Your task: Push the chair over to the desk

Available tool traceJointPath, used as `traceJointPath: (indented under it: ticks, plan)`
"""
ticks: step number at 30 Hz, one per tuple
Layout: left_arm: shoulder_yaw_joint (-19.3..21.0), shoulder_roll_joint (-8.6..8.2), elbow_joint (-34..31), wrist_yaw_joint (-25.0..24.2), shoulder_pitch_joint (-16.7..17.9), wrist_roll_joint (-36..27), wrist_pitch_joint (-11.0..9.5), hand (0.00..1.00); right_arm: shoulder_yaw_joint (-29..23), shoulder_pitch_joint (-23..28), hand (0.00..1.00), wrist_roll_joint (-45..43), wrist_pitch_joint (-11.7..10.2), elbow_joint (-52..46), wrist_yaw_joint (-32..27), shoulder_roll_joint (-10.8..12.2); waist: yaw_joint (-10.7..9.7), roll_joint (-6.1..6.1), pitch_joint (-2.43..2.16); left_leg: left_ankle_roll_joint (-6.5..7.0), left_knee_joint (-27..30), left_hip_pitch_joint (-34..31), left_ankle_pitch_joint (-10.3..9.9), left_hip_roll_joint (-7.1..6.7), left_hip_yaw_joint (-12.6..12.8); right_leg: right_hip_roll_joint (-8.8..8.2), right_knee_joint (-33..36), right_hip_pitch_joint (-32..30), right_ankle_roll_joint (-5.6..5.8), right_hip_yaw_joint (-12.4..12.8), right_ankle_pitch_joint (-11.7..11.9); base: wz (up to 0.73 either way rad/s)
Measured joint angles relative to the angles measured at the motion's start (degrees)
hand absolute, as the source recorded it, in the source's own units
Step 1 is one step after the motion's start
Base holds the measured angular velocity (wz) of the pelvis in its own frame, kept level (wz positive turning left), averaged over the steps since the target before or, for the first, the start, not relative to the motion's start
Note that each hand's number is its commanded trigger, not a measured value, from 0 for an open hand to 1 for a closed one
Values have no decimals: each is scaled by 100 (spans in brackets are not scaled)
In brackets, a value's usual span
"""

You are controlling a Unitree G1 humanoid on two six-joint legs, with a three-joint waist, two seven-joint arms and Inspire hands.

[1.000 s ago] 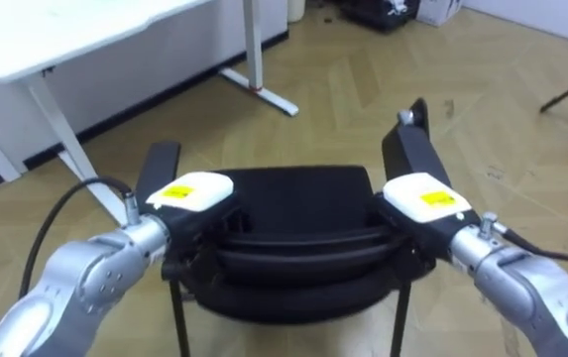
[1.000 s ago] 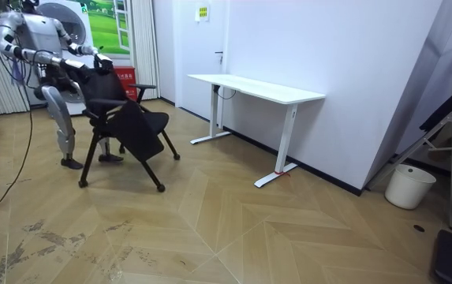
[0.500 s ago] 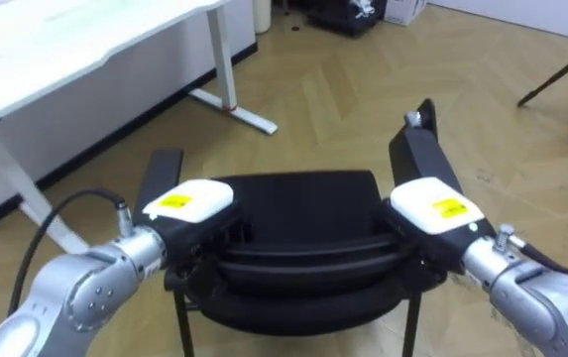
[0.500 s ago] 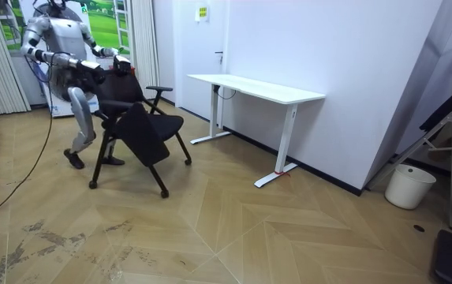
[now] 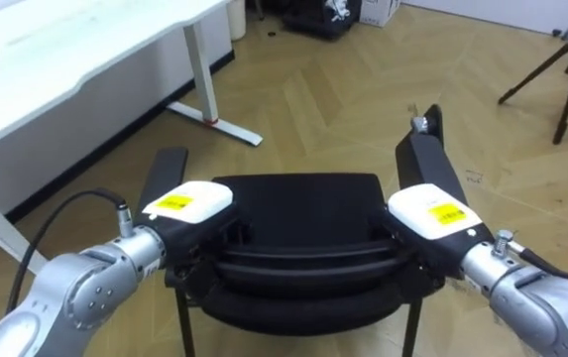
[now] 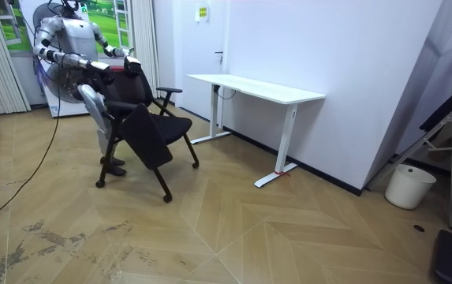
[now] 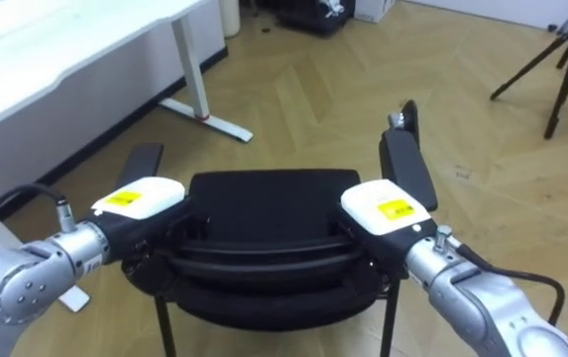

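Head eyes: I look steeply down, close over the chair [image 5: 293, 198] back | room view: stands well off, sees me whole at its far left | shared: chair, white desk [image 5: 56, 59], wood floor [image 5: 343, 89]

Lighting: bright, even, indoor, with no hard shadows. The white worktop [image 5: 65, 50] was rendered near-blank, its surface lost to brightness. The black chair [image 5: 298, 193] read as a dark mass, with faint highlights along its curved back rail. The wood floor [image 5: 343, 109] carried a soft sheen. In the room view, a faint shadow lay on the wall [image 6: 249, 118] beneath the worktop, and daylight showed at the window [image 6: 111, 20].
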Motion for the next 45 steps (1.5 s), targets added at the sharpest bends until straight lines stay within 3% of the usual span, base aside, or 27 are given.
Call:
traceJointPath:
  ticks: [4,5,7,8,9,10,12,13,15,17,18,19,20,22,24,25,26,27,30,34,37,40,41,42,45]
  plan:
    - [12,-97,-6,3,41,110,-10,100,-50,0,100,-3,4,-31,178,-7,23,14,-6,-171,-1,238,-178,15,-165,195,-119,266,-189,135,145,11]
    - [21,-120,-7,3,57,138,-14,100,-53,2,100,-6,6,-34,231,14,32,6,-21,-358,25,319,-291,41,-205,192,-119,352,-288,16,129,12]
    - [21,-124,-7,2,75,180,-14,100,-49,2,100,-11,6,-31,278,30,71,-4,-27,-977,202,418,-535,152,-229,192,-127,581,-378,-106,67,8]
    - [21,-123,-7,2,86,205,-17,100,-47,2,100,-9,3,0,309,66,95,-3,-27,-1401,534,377,-617,345,-87,220,-87,713,-513,-214,-24,20]
    - [20,-124,-7,12,85,231,-17,100,-47,2,100,-8,-6,69,301,102,75,-15,-31,-1488,1117,217,-517,557,85,258,-36,831,-558,-345,-164,30]
    - [20,-126,-7,25,82,239,-16,100,-47,-3,100,-5,-8,98,297,118,73,-31,-28,-1471,1418,129,-432,636,121,274,0,876,-574,-380,-238,34]
    - [9,-148,29,40,84,241,-2,100,-48,-33,100,4,-89,280,248,183,75,-134,-5,-1347,2427,-196,140,833,202,287,79,1108,-610,-449,-500,15]
    - [6,-152,41,39,88,233,-3,100,-48,-35,100,4,-113,311,241,183,78,-174,18,-1307,2592,-265,303,855,234,268,106,1163,-609,-450,-567,10]
    - [3,-153,39,57,101,193,-20,100,-47,-37,100,11,-123,337,205,165,134,-273,-14,-1177,3022,-450,807,997,403,241,121,1327,-586,-459,-758,9]
    - [10,-147,36,89,91,186,-62,100,-46,-37,100,64,-123,374,137,148,152,-334,19,-1095,3250,-533,922,1097,455,259,107,1439,-617,-474,-816,16]
    - [10,-162,29,138,78,197,-65,100,-47,-39,100,97,-112,375,109,120,147,-291,-10,-1012,3257,-673,715,1205,375,280,105,1469,-625,-508,-875,18]
    - [12,-170,28,183,78,203,-65,100,-51,-46,100,104,-96,377,81,121,138,-307,0,-1007,3190,-760,594,1279,340,278,103,1486,-635,-521,-891,0]
    - [19,-170,21,247,78,219,-65,100,-50,-88,100,103,-58,375,54,130,177,-328,13,-1041,2857,-925,416,1390,262,239,86,1531,-637,-533,-941,-5]
    - [18,-163,22,328,87,229,-98,100,-50,-105,100,101,-57,376,-13,109,167,-425,43,-1090,1929,-1086,397,1408,227,104,83,1593,-566,-544,-1046,9]
    - [20,-179,1,416,93,247,-152,100,-63,-105,100,116,-59,304,-53,10,25,-407,19,-1203,87,-1095,722,1388,170,8,-2,1692,-423,-607,-1165,18]
    - [35,-187,-27,461,92,328,-169,100,-74,-99,100,148,-56,272,-52,-17,30,-335,-30,-1188,-157,-1069,980,1318,144,-15,5,1708,-383,-575,-1203,0]
    - [87,-188,-32,444,91,413,-170,100,-72,-88,100,140,-19,198,-29,52,0,-390,-75,-1055,-398,-959,1321,1130,72,-136,5,1743,-264,-529,-1279,3]
    - [105,-174,-48,510,97,435,-190,100,-88,-31,100,111,17,82,-9,42,-53,-465,-86,-948,-521,-827,1361,951,89,-241,-70,1793,-121,-500,-1317,11]
    - [198,-216,-83,534,80,619,-199,100,-106,-30,100,1,61,-115,76,62,-89,-488,-94,-826,-558,-722,1221,697,152,-409,-376,1985,79,-493,-1271,4]
    - [236,-209,-84,577,61,628,-212,100,-126,-30,100,-25,134,-253,144,74,-92,-440,-86,-779,-463,-641,943,578,154,-464,-731,2280,209,-493,-1201,1]
    - [241,-224,-83,633,42,625,-220,100,-231,-30,100,-72,107,-345,196,73,-102,-413,-84,-713,-430,-602,809,420,181,-637,-533,2316,313,-506,-1256,11]
    - [239,-259,-70,634,26,625,-220,100,-265,-39,100,-68,106,-363,191,61,-66,-429,-73,-626,-439,-452,659,278,267,-907,375,2030,359,-437,-1271,2]
    - [239,-283,-54,635,29,627,-224,100,-265,-39,100,-69,106,-366,193,47,-58,-441,-66,-593,-436,-379,557,207,255,-1047,991,1824,413,-400,-1200,6]
    - [238,-310,-19,644,28,626,-227,100,-265,-39,100,-75,106,-365,199,47,-60,-463,-55,-553,-399,-296,480,167,234,-1162,1518,1633,388,-291,-1049,11]
    - [246,-352,50,768,28,629,-260,100,-263,-36,100,-68,92,-350,177,50,-17,-373,-9,-506,-176,-229,255,166,112,-1136,2080,1477,351,-137,-596,15]
